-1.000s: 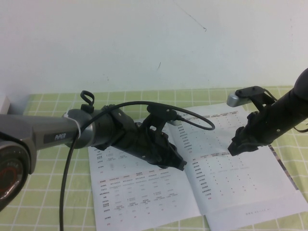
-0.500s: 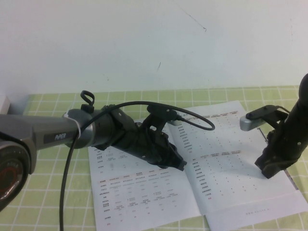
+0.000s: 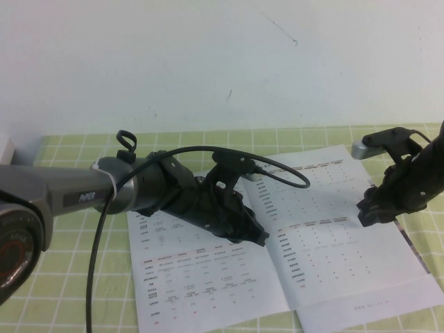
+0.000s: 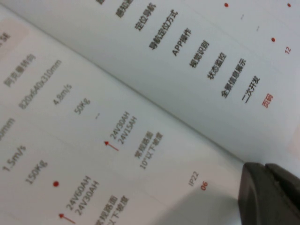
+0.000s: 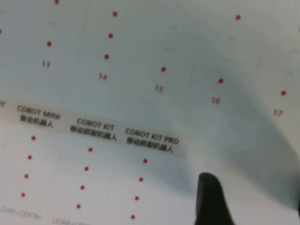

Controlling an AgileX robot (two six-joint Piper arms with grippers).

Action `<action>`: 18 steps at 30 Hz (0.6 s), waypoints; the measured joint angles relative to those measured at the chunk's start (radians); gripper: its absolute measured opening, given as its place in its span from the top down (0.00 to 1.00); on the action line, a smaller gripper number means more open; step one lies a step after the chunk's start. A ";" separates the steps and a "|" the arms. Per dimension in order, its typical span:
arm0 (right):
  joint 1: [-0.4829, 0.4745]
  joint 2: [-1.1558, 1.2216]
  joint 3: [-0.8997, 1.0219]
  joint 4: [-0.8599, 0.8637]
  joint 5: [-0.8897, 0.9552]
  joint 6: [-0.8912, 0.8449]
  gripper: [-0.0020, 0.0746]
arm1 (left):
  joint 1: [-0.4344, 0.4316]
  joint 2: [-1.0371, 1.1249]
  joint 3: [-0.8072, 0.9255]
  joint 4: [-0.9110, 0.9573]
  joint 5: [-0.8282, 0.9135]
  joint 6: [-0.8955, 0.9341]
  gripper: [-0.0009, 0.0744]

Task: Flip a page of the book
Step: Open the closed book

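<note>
The book (image 3: 277, 243) lay open and flat on the green checked tablecloth (image 3: 69, 277), its spine running from the far side toward the near side, close to the middle of the spread. The left gripper (image 3: 258, 238) pressed down right at that spine, near the centre of the book; its fingertip (image 4: 267, 194) showed dark against the paper in the left wrist view, and its fingers were closed, holding nothing. The right gripper (image 3: 366, 214) hung over the right-hand page (image 3: 347, 257), toward its outer right edge, holding nothing; one dark fingertip (image 5: 212, 199) showed just above the printed sheet in the right wrist view, and how wide the fingers stood could not be made out. The page lay directly below and to the left of the right gripper, its free edge on the right and its long axis parallel to the spine. The right arm was plainly the nearer one to that free edge, so the lift would probably fall to it, sweeping leftward over the spine.
</note>
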 joint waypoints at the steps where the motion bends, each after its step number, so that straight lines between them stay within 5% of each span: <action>1: -0.005 0.002 0.000 0.021 -0.005 0.005 0.48 | 0.000 0.000 0.000 0.000 0.000 -0.004 0.99; 18: -0.034 0.014 0.000 0.114 -0.044 -0.008 0.44 | 0.000 0.000 0.000 0.000 -0.002 -0.002 0.99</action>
